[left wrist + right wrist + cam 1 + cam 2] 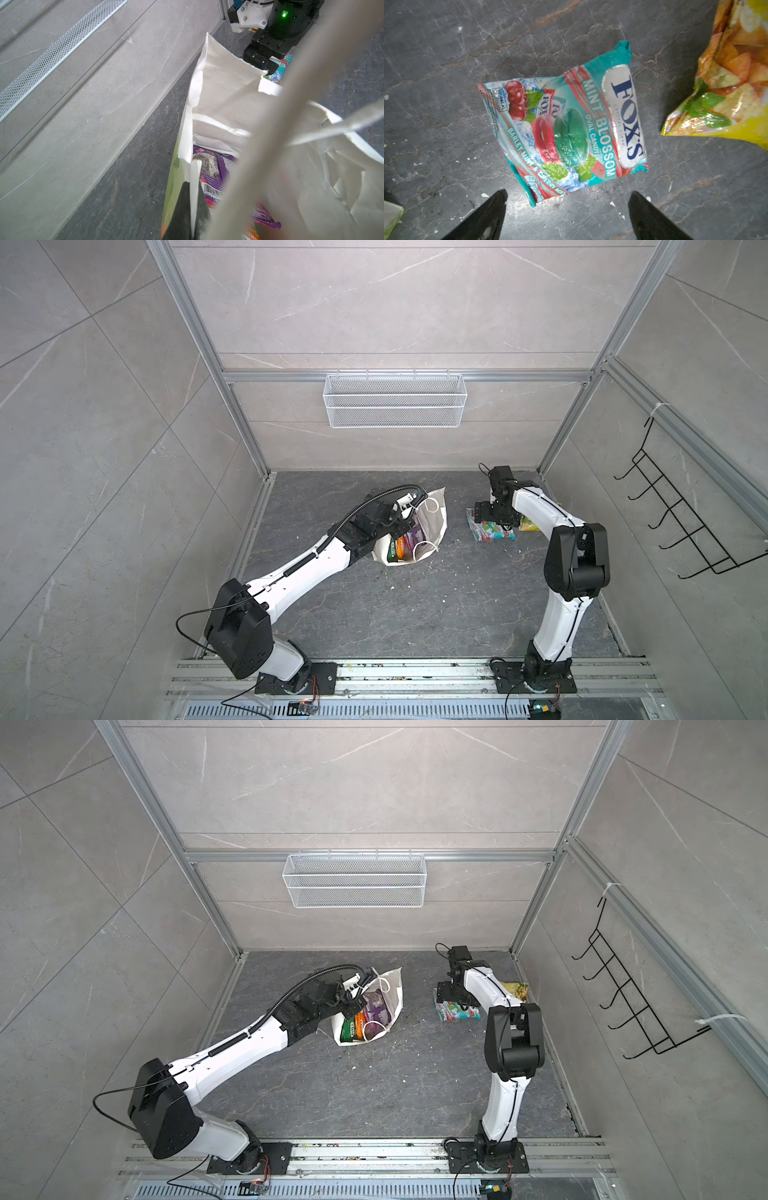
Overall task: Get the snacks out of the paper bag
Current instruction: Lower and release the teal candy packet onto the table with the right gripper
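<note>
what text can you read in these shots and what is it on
"FOX'S": teal packet
"CRYSTAL CLEAR": same packet, under the brand
"MINT BLOSSOM": same packet
"OVAL CANDY": same packet
"BARLEY MINT & CHERRY MINT": same packet, along its edge
"HALAL": same packet, corner mark
"FRUIT": orange packet in the paper bag, cut off
Unreadable: purple packet barcode digits and small print, chip bag

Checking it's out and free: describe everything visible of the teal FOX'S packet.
The teal FOX'S Mint Blossom packet is a glossy, crinkled pouch printed with cherries, mint leaves and red and green candies. It lies flat, face up, on the dark marbled tabletop, apart from the yellow chip bag. The right gripper hangs open above it, not gripping it.
</note>
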Controlling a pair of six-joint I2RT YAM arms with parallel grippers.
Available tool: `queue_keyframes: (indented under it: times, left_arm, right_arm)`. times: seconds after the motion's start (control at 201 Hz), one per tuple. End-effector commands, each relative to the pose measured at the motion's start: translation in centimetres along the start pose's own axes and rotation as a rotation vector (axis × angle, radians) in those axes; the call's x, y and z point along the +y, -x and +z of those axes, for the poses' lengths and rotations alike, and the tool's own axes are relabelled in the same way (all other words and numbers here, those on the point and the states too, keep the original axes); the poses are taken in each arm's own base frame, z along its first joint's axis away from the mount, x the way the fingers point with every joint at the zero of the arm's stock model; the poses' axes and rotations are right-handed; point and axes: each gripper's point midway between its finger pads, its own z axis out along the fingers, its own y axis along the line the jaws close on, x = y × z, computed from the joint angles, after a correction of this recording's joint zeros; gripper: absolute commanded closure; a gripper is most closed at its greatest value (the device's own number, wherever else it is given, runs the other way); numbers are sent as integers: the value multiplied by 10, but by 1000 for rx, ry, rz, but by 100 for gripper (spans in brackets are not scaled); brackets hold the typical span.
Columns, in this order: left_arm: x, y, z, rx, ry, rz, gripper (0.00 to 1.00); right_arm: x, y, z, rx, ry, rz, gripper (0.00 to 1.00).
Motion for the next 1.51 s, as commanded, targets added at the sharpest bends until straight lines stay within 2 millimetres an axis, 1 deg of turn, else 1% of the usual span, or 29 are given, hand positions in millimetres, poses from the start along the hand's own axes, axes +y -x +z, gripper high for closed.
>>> queue_keyframes:
  times: [0.0, 0.119, 0.403, 0.448, 0.687, 0.821, 0.881, 0.946, 1.055, 1.19, 1.294, 1.389, 1.448, 1.503]
  left_arm:
    - [5, 24, 1, -71, 0, 5, 100]
    - [5, 23, 2, -72, 0, 5, 100]
    - [4, 23, 4, -66, -5, 5, 100]
    - [3, 22, 5, -66, -8, 5, 100]
    - [4, 20, 3, -59, -3, 3, 100]
    - [3, 17, 3, -52, -2, 1, 100]
    - [3, 17, 3, -51, -2, -1, 100]
    - [3, 17, 3, -50, 0, -2, 100]
    - [3, 16, 4, -51, -2, -5, 100]
    - [3, 16, 4, -52, -1, -5, 100]
    - [3, 16, 3, -52, 2, -6, 100]
    - [3, 15, 2, -50, 1, -4, 100]
    - [3, 14, 2, -49, 1, -4, 100]
    - [2, 13, 2, -46, 2, -5, 100]
  right_arm:
    - [6, -2, 15, 10, -14, -26, 11]
    - [8, -5, 26, 31, -13, -21, 14]
    - [9, -10, 59, 75, -37, -7, 18]
    - [6, -11, 63, 84, -58, -6, 19]
    - [-5, 4, 75, 56, -102, 15, 21]
    - [-10, 12, 81, 63, -94, 66, 22]
    - [-9, 15, 81, 68, -87, 74, 23]
    - [-14, 17, 80, 71, -107, 103, 23]
    - [-17, 21, 81, 82, -95, 164, 24]
    - [-11, 25, 80, 84, -61, 207, 24]
    - [-9, 29, 78, 85, -52, 205, 25]
    - [-11, 33, 67, 63, -56, 198, 24]
    - [-11, 39, 54, 33, -43, 194, 23]
    - [-10, 44, 37, -3, -25, 193, 21]
